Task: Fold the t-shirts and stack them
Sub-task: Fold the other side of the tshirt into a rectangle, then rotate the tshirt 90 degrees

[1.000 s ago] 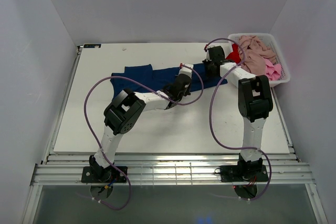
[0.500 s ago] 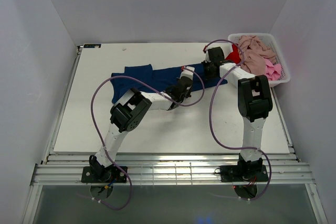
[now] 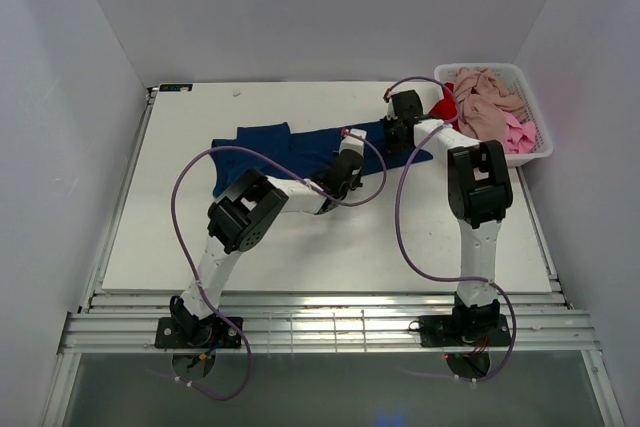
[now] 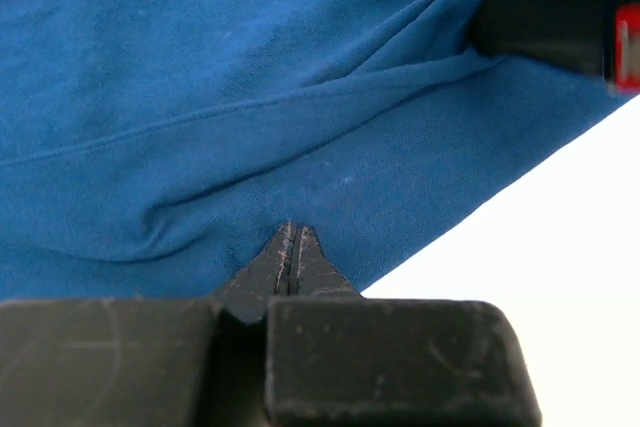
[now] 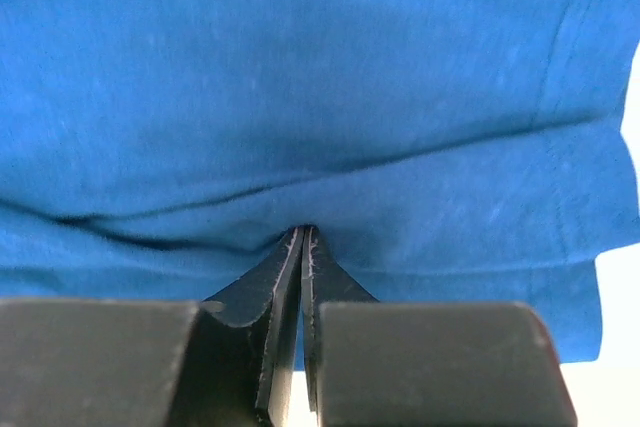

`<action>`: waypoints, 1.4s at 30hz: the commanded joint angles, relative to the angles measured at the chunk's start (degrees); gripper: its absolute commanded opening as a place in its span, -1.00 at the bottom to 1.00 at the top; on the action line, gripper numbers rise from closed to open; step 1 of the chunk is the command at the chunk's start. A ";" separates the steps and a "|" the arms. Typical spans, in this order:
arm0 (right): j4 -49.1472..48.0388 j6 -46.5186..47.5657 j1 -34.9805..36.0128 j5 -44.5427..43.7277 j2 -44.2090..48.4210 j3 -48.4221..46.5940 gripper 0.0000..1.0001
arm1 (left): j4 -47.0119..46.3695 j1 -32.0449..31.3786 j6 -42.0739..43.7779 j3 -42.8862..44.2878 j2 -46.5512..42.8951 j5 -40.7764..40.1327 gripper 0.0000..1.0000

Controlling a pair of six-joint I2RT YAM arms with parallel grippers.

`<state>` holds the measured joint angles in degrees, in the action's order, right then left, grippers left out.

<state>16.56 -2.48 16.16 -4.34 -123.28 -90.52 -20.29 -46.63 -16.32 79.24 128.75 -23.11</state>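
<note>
Tee is lying across the far middle of the table, with left gripper and right gripper both shut and pressing on top of it. Over the last second the left one's come down and the right one's shifted slightly, the tee staying put. Guessing they're still flattening it, folding isn't starting yet.

A navy blue cloth t-shirt is lying stretched left to right across the far half of the flat white table. The left gripper is bearing down on its middle, and the right gripper on its right end. At the far right, a white slotted plastic basket is holding a crumpled dusty pink-beige t-shirt, a bright pink t-shirt and a red t-shirt.
</note>
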 commanded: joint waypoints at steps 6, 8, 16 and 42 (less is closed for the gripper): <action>0.93 -0.68 0.27 -1.46 -4.33 -8.70 -0.85 | 2.19 -0.30 -3.02 -6.20 -3.77 -0.79 -1.00; 0.50 -1.12 0.27 -2.25 -4.60 -9.32 -0.85 | 1.93 -0.21 -3.54 -7.60 -4.03 -0.79 -1.00; -3.55 -3.58 0.18 -5.50 -7.22 -13.18 -0.85 | 1.13 -0.30 -5.39 -11.03 -4.38 -0.71 -1.00; -9.96 0.11 1.41 -8.06 17.54 10.70 -0.64 | 1.65 -8.90 -14.97 -36.25 -22.30 -2.99 -1.00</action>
<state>8.73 -2.94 16.56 -13.32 -110.24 -83.42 -27.40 -51.83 -28.84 47.70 108.73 -26.30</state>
